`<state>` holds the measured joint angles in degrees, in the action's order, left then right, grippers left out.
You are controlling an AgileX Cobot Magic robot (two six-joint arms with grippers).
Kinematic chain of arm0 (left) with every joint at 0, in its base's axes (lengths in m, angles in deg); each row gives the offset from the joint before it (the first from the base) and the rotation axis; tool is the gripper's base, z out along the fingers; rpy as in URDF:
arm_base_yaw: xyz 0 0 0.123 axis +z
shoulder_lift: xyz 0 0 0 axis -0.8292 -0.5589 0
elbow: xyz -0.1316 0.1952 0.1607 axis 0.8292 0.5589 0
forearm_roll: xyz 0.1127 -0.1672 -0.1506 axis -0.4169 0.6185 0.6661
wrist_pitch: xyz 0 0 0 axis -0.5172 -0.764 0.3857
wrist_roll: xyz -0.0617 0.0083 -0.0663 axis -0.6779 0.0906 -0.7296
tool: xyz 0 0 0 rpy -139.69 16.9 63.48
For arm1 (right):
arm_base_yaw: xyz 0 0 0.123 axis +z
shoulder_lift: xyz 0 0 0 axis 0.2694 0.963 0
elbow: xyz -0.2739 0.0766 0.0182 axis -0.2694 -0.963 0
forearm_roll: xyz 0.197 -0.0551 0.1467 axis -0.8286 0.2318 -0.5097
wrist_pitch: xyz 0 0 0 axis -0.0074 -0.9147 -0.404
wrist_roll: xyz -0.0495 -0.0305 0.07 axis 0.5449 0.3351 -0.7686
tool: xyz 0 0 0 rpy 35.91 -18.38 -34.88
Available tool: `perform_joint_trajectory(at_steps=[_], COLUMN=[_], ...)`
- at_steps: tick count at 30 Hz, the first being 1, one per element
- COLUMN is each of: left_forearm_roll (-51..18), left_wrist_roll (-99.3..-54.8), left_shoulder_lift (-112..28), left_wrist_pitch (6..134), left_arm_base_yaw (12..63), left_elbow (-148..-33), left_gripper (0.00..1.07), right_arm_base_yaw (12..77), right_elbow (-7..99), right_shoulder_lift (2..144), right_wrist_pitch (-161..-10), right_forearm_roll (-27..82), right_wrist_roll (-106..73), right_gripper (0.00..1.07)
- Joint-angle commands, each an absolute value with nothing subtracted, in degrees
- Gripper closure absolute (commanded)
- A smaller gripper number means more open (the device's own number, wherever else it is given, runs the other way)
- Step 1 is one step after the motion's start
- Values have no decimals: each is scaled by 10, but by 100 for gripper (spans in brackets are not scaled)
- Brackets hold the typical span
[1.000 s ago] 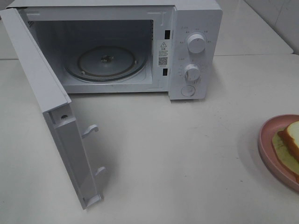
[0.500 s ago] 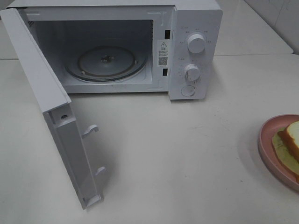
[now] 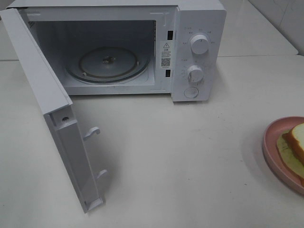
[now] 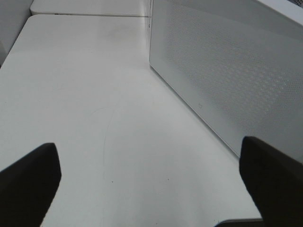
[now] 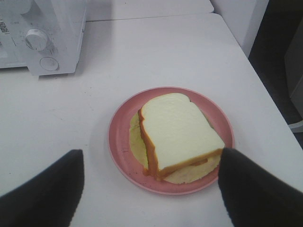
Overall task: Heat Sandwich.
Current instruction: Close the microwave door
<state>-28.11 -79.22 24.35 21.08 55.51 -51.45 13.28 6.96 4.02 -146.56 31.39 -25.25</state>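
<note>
The sandwich (image 5: pixel 177 135), white bread with a brown crust and a pale yellow-green layer, lies on a round pink plate (image 5: pixel 120 142) at the table's right edge; the exterior view cuts both off, sandwich (image 3: pixel 297 142) and plate (image 3: pixel 274 142). My right gripper (image 5: pixel 151 198) hovers above and short of the plate, its dark fingers wide open and empty. The microwave (image 3: pixel 197 28) stands at the back with its door (image 3: pixel 52 109) swung fully open and its glass turntable (image 3: pixel 107 64) bare. My left gripper (image 4: pixel 151 184) is open and empty over the table, outside the open door's perforated panel (image 4: pixel 227 75).
White tabletop (image 3: pixel 180 161) stretches between the microwave and the plate. The microwave's two knobs (image 3: pixel 199 43) and a round button face front. The open door juts far toward the table's front left. The table's right edge (image 5: pixel 265 90) runs just past the plate.
</note>
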Motion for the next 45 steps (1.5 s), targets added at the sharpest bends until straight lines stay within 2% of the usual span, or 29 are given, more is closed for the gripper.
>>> perform_joint_trajectory(at_steps=[1,4,6,8,9,11,12,13,15,17,18,19,20,21,27,31,37,41,45], left_forearm_roll=[-282,-281,-281,-282,-282,-282,-282,-282,-282,-282,-282,-282,-282,-282,-282,-282,-286,-311,-366], left_wrist_roll=[-794,-794,-794,-794,-794,-794,-794,-794,-794,-794,-794,-794,-794,-794,-792,-792,-792,-792,-792], left_shoulder_lift=[214,183,159,129,129,113,96,96,71,35,35,20,-7,-21,-82,-137,-196,-253,-322], left_wrist_pitch=[238,264,282,320,320,350,384,384,421,462,462,477,510,529,645,803,944,1034,1127], left_arm_base_yaw=[558,558,558,558,558,558,558,558,558,558,558,558,558,558,558,558,558,558,558], left_elbow=[-519,-519,-519,-516,-516,-508,-500,-500,-488,-474,-474,-469,-461,-456,-423,-380,-344,-329,-329], left_gripper=[10,14,21,35,35,46,55,55,65,83,83,90,103,107,107,107,107,107,107], right_arm_base_yaw=[130,130,130,130,130,130,130,130,130,130,130,130,130,130,130,130,130,130,130], right_elbow=[68,68,68,68,68,68,68,68,68,68,68,68,68,68,68,68,68,68,68], right_shoulder_lift=[23,23,23,23,23,23,23,23,23,23,23,23,23,23,23,23,23,23,23], right_wrist_pitch=[-1462,-1462,-1462,-1462,-1462,-1462,-1462,-1462,-1462,-1462,-1462,-1462,-1462,-1462,-1462,-1462,-1462,-1462,-1462], right_forearm_roll=[314,314,314,314,314,314,314,314,314,314,314,314,314,314,314,314,314,314,314], right_wrist_roll=[-243,-243,-243,-243,-243,-243,-243,-243,-243,-243,-243,-243,-243,-243,-243,-243,-243,-243,-243], right_gripper=[31,31,31,31,31,31,31,31,31,31,31,31,31,31,31,31,31,31,31])
